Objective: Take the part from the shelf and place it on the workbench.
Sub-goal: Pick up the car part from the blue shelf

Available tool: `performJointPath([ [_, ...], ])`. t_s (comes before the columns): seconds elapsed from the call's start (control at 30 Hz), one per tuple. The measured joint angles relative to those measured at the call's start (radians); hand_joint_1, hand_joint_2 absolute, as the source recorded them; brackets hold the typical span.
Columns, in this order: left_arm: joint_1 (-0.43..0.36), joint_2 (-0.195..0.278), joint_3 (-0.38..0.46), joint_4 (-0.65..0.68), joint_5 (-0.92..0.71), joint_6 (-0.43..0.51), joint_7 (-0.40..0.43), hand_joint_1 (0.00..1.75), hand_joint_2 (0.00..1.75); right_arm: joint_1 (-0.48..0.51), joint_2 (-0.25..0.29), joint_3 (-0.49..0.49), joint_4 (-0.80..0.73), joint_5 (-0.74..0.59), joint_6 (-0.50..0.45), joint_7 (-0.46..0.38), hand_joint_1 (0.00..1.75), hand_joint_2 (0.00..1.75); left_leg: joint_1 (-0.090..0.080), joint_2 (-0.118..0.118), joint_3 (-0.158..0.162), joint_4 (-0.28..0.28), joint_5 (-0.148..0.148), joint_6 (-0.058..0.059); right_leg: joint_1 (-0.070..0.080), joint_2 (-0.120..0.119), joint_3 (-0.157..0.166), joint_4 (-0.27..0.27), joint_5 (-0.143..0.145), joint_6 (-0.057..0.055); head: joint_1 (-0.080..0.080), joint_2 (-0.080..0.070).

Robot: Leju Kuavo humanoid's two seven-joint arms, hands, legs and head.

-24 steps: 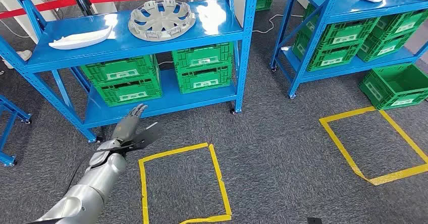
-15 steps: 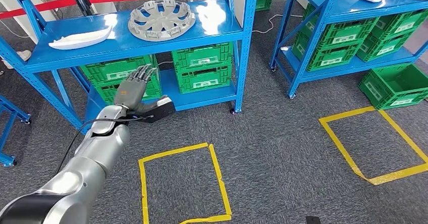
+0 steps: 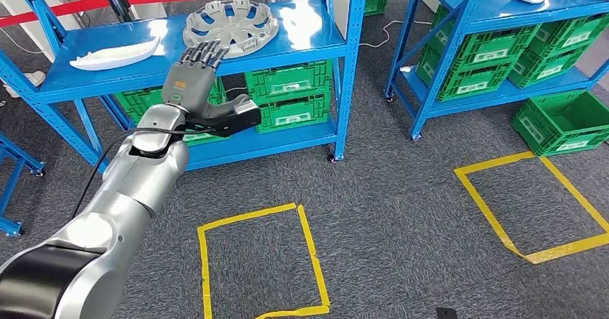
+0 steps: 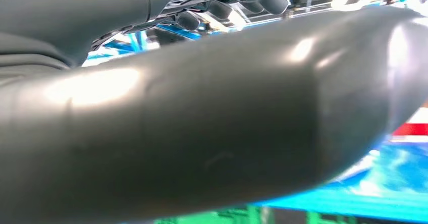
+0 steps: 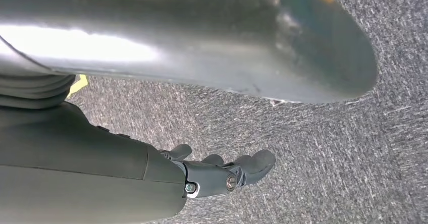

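- The left hand (image 3: 192, 75) is raised in front of the blue shelf (image 3: 301, 35), fingers apart and extended, holding nothing; its fingertips (image 3: 208, 48) reach the near rim of the grey wheel cover (image 3: 230, 26), though I cannot tell whether they touch it
- The wheel cover lies flat on the top level of the shelf, just beyond the hand; it looks like the part to be taken, and the hand's spread fingers suit a reach for its rim, so I judge the grasp as not yet made
- A white curved panel (image 3: 115, 53) lies on the same level, off to the outer side of the left hand and well apart from it; it could also be the part meant, but the hand is lined up with the wheel cover
- Below the hand, green crates (image 3: 291, 93) sit stacked on the lower level, each with a pale label on its front; the writing is too small to read
- A small orange mark shows on the back of the left hand; it cannot be read
- The right hand (image 5: 222, 172) hangs over grey carpet (image 5: 328, 148), fingers extended and gripping nothing
- Yellow tape squares (image 3: 258, 261) mark the floor nearer the robot than the hand, likely standing spots
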Motion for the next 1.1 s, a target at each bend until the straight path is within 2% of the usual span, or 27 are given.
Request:
performJointPath([
  [0.3, -0.078, 0.079, -0.066, 0.015, -0.005, -0.144, 0.147, 0.00, 0.00, 0.000, 0.000, -0.007, 0.000, -0.001, 0.001, 0.016, 0.00, 0.00, 0.001, 0.001, 0.000, 0.000, 0.001, -0.001, 0.000, 0.000, 0.000, 0.000, 0.000, 0.000, 0.000, 0.000],
  [0.83, -0.100, 0.205, -0.077, 0.077, -0.005, -0.325, 0.234, 0.00, 0.00, 0.001, 0.000, -0.012, 0.000, -0.002, -0.008, 0.018, 0.00, 0.00, 0.000, 0.001, 0.001, 0.000, 0.001, -0.001, 0.000, 0.000, 0.000, 0.000, 0.001, 0.000, 0.000, 0.000],
  [1.0, -0.102, 0.226, -0.076, 0.095, 0.000, -0.350, 0.271, 0.00, 0.00, 0.001, 0.000, -0.014, 0.000, -0.002, -0.010, 0.018, 0.00, 0.00, -0.004, 0.000, -0.005, 0.007, 0.002, 0.002, -0.005, -0.001, -0.001, -0.004, 0.006, 0.007, 0.000, 0.000],
  [1.1, -0.107, 0.234, -0.075, 0.102, 0.004, -0.362, 0.303, 0.00, 0.00, -0.001, 0.001, -0.014, 0.000, -0.002, -0.011, 0.019, 0.00, 0.00, -0.002, 0.001, -0.004, -0.002, 0.009, 0.012, -0.006, -0.001, -0.003, -0.008, 0.011, 0.015, 0.000, 0.000],
])
